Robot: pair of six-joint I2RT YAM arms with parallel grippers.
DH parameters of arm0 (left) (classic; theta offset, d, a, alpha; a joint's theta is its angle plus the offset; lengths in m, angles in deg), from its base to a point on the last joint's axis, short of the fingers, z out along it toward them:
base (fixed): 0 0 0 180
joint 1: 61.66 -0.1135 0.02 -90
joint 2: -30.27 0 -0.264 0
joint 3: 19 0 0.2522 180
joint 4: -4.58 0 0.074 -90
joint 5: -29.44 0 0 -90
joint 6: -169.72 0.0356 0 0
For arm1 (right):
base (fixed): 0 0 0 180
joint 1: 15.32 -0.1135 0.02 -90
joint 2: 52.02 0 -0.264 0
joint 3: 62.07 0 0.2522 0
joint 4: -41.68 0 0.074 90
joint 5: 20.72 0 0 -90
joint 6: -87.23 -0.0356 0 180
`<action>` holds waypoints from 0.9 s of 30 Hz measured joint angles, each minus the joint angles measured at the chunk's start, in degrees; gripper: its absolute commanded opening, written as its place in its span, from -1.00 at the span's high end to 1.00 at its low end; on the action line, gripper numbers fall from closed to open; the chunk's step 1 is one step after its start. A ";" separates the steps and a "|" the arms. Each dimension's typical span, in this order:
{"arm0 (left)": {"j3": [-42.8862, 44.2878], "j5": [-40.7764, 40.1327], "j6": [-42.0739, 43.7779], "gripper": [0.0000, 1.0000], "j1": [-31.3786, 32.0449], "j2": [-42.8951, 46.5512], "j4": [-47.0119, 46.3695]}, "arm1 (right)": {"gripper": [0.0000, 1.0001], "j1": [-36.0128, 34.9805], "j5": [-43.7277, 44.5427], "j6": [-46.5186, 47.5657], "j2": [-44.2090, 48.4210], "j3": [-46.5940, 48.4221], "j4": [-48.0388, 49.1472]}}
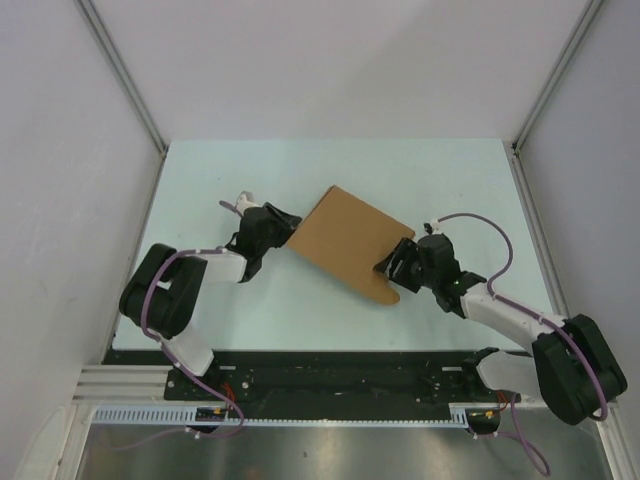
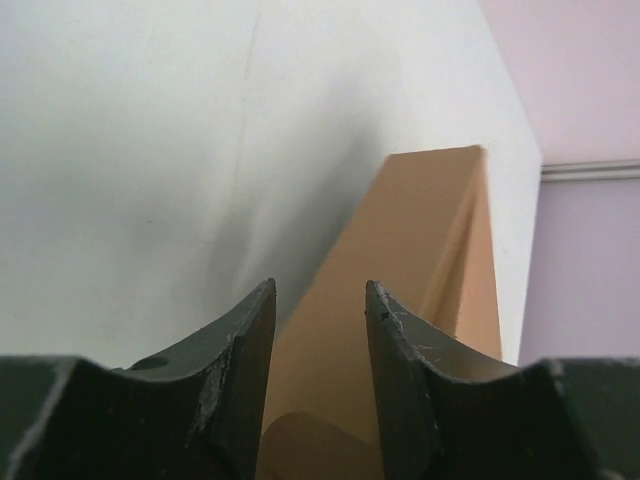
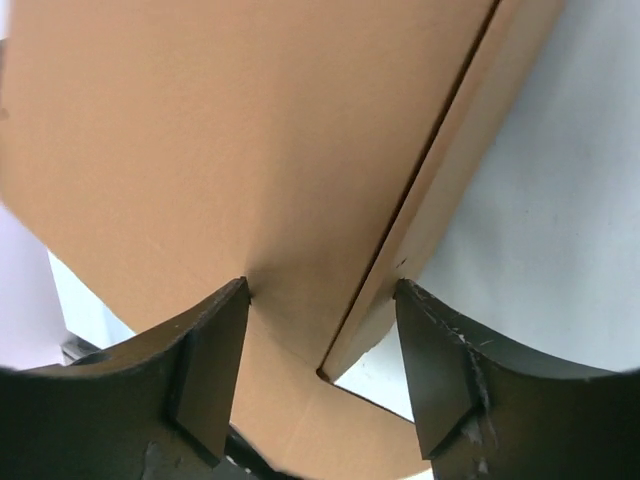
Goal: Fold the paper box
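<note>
Between left fingers [image 2: 240, 360] — pinching — and right fingers [image 3: 215, 360], grip unclear, sits the paper box [image 1: 350, 240].

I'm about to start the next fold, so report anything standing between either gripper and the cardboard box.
Nothing visible does. The left gripper is at the left corner of the box and the right gripper at its near right edge, with cardboard between the jaws of each.
</note>
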 measured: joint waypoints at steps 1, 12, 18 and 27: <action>0.00 0.31 0.48 0.04 -0.22 0.00 0.90 | -0.38 -0.26 0.15 0.98 1.60 0.44 -1.99; -0.59 -5.68 1.14 -0.18 -4.20 1.75 10.12 | -0.46 0.66 2.56 8.57 8.20 4.52 -10.01; -1.99 -16.92 0.44 -0.08 -7.54 13.68 19.56 | -0.38 0.85 7.63 13.05 10.56 9.16 -15.43; -11.06 -21.75 -3.54 0.44 2.86 32.44 23.91 | 0.11 1.18 14.14 19.39 -6.97 23.80 -5.57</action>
